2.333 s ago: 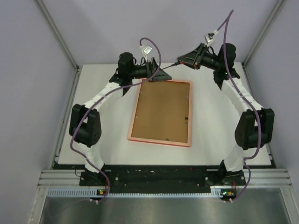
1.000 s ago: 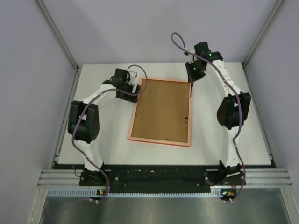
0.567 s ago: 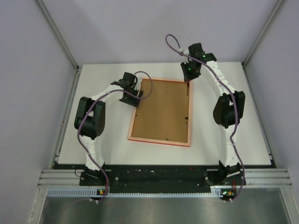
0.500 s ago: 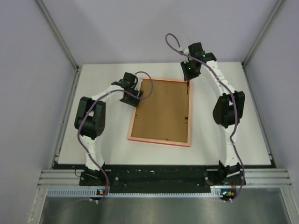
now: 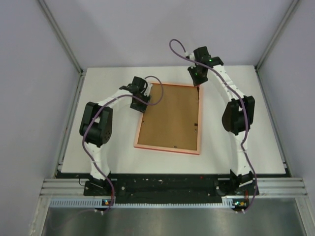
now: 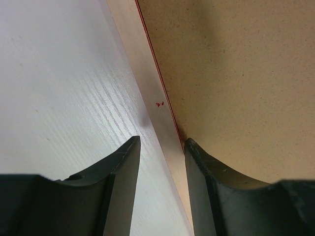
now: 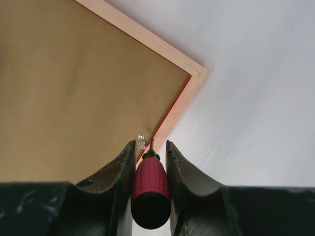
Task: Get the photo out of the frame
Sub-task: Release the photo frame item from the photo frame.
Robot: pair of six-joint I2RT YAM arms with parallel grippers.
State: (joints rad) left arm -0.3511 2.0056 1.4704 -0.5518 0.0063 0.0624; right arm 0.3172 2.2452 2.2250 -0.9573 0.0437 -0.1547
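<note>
frame holds its backing; left end effector narrow astride rim, right end effector clamps screwdriver.

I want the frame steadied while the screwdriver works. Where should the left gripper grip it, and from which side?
Probably the left rim near the far corner, from straight above: one finger on the table side, one over the backing. The frame lies flat, back up, so that narrow rim is the only edge to pinch. The left gripper straddles it there.
</note>
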